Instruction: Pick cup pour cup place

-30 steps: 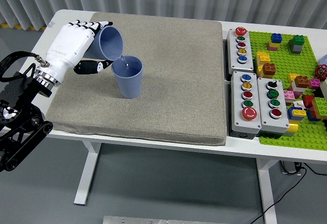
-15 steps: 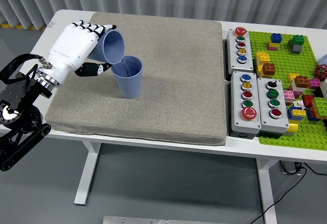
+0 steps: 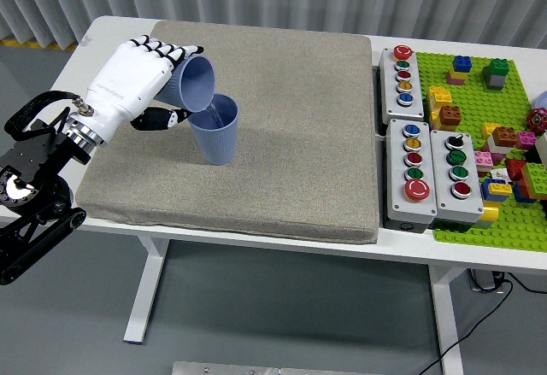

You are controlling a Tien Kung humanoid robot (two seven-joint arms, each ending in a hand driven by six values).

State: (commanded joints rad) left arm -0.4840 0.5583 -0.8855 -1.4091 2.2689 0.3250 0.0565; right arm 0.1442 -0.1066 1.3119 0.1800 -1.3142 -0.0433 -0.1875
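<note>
One tipped cup (image 3: 195, 84) in left hand (image 3: 137, 80).

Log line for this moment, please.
phase: pouring | left hand: grips tilted cup | mouth over upright cup on mat

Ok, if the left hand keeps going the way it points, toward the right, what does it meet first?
Most likely the standing cup: the held cup in the left hand already tips over its rim.

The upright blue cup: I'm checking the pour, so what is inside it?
Some clear liquid seems to lie in the upright blue cup. The tilted cup, held by the left hand, has its rim over the opening and covers part of the inside, so the level cannot be seen.
</note>
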